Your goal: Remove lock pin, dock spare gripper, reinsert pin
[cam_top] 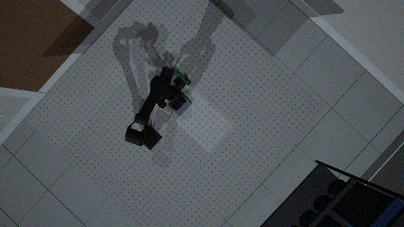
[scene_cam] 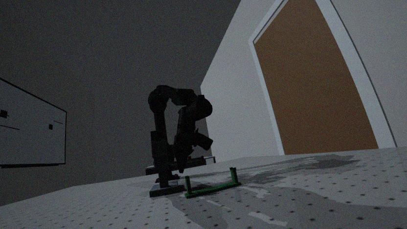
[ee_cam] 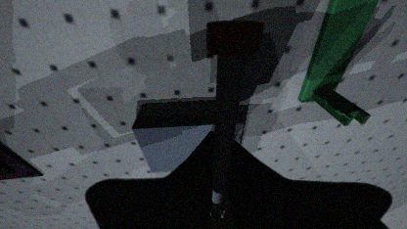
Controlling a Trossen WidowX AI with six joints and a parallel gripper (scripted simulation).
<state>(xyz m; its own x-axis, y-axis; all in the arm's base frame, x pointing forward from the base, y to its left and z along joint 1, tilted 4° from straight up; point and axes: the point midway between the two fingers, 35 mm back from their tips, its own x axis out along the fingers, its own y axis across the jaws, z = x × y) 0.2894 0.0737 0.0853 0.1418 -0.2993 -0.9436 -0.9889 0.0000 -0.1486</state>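
Black parallel-jaw gripper pinched tight on the slim dark lock pin, holding it by the shaft end nearest the camera, with the pin's wide flat head pointing away toward the dotted white pegboard table. In shadow here, so no colour readable on the head. Pin thus clear of any socket, carried in the air above a dark rectangular block with a pale blue-grey face, likely the mount, though too dim to be sure. Green U-shaped cradle with two short uprights just beside it on the table; no spare gripper discernible on it in this gloom.

Judged as a handler: light, rigid, smooth and thin, so prone to swivelling between flat pads. Best gripped across the shaft, squarely, well back from the head, leaving the free end unobstructed for later insertion. Not fragile, but easily dropped or cocked off-axis.

Black six-joint arm folded into a tight arch, upper link rising from the base, forearm doubled down, wrist aimed steeply at the table close beside the base.
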